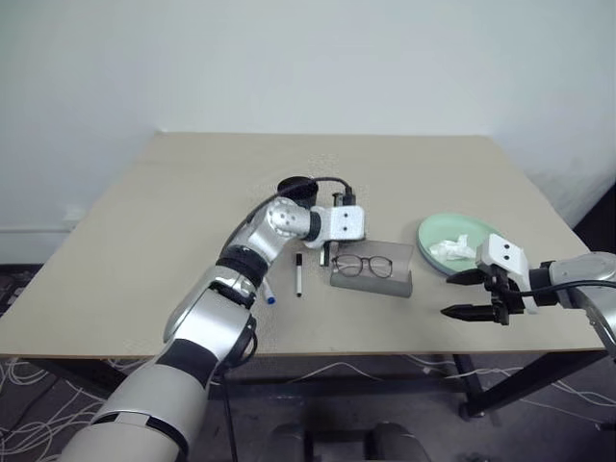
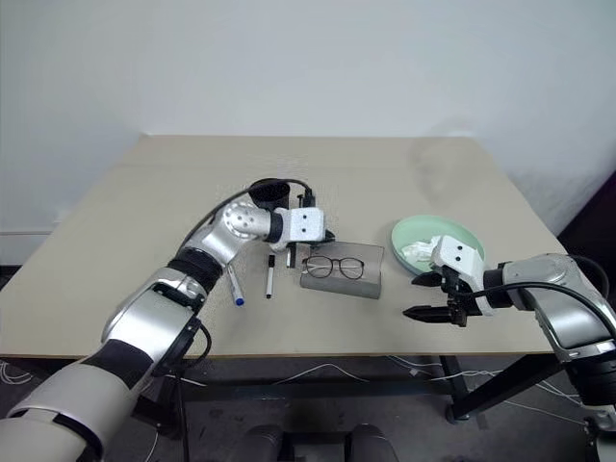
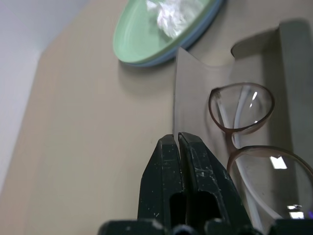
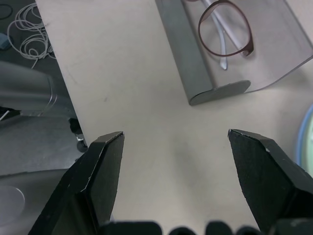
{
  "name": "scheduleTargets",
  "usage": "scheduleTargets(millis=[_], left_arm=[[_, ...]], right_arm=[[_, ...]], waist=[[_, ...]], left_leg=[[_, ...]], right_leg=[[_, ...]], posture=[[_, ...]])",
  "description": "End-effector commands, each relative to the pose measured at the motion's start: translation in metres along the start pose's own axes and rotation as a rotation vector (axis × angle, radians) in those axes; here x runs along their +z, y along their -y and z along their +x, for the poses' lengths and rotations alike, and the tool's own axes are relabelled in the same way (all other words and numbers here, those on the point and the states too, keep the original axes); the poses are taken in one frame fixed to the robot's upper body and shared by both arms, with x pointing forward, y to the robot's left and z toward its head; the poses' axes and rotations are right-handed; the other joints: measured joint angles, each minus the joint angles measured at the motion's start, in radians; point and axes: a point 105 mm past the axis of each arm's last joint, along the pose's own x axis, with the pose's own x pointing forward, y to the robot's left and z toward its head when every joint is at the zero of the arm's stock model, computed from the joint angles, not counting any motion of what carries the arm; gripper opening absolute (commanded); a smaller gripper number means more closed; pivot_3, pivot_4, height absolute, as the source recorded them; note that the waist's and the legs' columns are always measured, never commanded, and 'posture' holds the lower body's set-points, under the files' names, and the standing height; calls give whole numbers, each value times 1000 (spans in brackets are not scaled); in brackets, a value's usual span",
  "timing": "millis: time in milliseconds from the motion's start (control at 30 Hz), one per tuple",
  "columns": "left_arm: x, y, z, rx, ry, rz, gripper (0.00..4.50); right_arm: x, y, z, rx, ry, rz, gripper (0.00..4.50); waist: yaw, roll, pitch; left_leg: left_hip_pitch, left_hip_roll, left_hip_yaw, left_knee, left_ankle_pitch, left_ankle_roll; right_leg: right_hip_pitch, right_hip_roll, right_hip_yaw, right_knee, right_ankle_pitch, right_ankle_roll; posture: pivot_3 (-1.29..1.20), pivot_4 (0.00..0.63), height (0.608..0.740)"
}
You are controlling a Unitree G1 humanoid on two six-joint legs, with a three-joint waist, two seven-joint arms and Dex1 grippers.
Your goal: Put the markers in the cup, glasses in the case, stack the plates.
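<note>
Reaching in from the lower left of the head view, the left arm bends across the middle of the frame, and the left gripper [image 3: 178,161] hangs just above the far-left edge of the case [image 1: 373,280] with its two black fingers pressed together, holding nothing. At the lower right the right gripper [image 1: 466,295] hovers low over bare tabletop near the front edge, its tapered black fingers spread wide and empty.

Both work over a matte beige table [image 1: 173,212] on dark legs, with white cables tangled on the floor beneath and a plain white wall behind.

Nearest on the table lie the markers: the blue-tipped one [image 1: 269,294] mostly under the left forearm and the black-capped one [image 1: 298,274] just right of it. Just beyond, the glasses [image 1: 364,265], thin brownish frame and round clear lenses, rest in the open grey case. Right of it the pale green plate [image 1: 438,231] sits stacked on the blue plate [image 3: 208,24], crumpled white tissue [image 1: 452,250] inside. Farther back, the black cup [image 1: 294,187] stands behind the left wrist.
</note>
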Motion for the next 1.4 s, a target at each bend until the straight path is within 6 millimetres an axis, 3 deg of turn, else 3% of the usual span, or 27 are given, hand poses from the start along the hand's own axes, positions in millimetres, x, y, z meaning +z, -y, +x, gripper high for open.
scheduleTargets(millis=[33,233,600,800,1200,1400], left_arm=[[8,0,-14,-37,48,-39,15],[-10,21,-24,-57,-2,-116,15],[-19,39,-39,-107,-35,-157,15],[-26,59,-33,-166,-67,-154,15],[-37,43,-13,-64,-134,-135,15],[-32,31,-3,-7,-130,-112,15]], right_arm=[[11,4,-9,-25,25,-34,3698],[13,6,-6,-20,27,-40,3698],[15,8,-5,-13,26,-44,3698],[16,9,-3,-12,29,-47,3698],[17,10,-3,-21,30,-50,3698],[17,8,-3,-20,33,-50,3698]], waist=[[-2,0,0],[-4,1,0],[-5,1,0],[-2,1,-1],[0,1,-1],[-1,1,-1]], left_leg=[[0,0,0,0,0,0],[1,0,0,0,0,0],[1,1,0,2,0,1],[1,1,1,2,1,1],[1,1,1,3,2,2],[1,0,1,3,2,3]], right_leg=[[0,0,0,0,0,0],[0,0,0,1,0,0],[1,0,0,1,1,0],[1,0,0,1,1,0],[2,0,0,1,2,2],[2,0,1,1,2,3]], posture=[[0,0,740],[0,0,740],[0,0,740],[0,0,740],[0,0,740],[0,0,740]])
